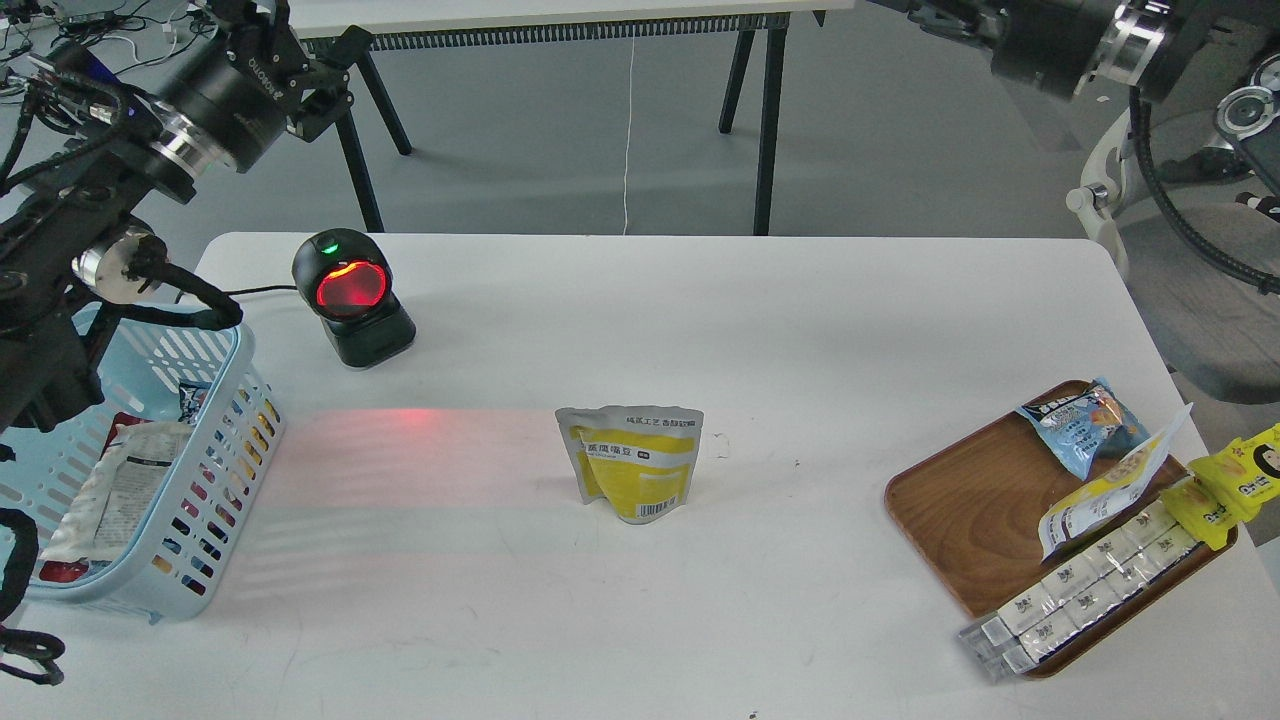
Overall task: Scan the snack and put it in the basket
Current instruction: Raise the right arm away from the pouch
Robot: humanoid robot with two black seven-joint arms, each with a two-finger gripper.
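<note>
Nearest on the white table [700, 600], at the right edge, the brown wooden tray [960, 500] holds a row of clear-wrapped white packets [1085, 585], a slimmer yellow-white pouch [1110, 490], a light blue snack bag [1085, 420] and a bright yellow packet [1235, 480] that overhangs the tray's rim. At the left edge the light blue basket [215, 440] already contains a few wrapped packets. Between the two, near the table's middle and well apart from both, the snack [635, 460] stands upright — yellow body, white top band, barcode low on its face — touched by neither arm. Farther back and to the left, the black scanner [352, 297] glows red in its window and casts a red streak across the tabletop towards the snack. Above the basket and scanner, the left gripper [310, 70] hangs in the air holding nothing; whether its fingers are parted cannot be told. The right arm [1080, 40] enters at the top right corner — its pincer lies outside the view.
</note>
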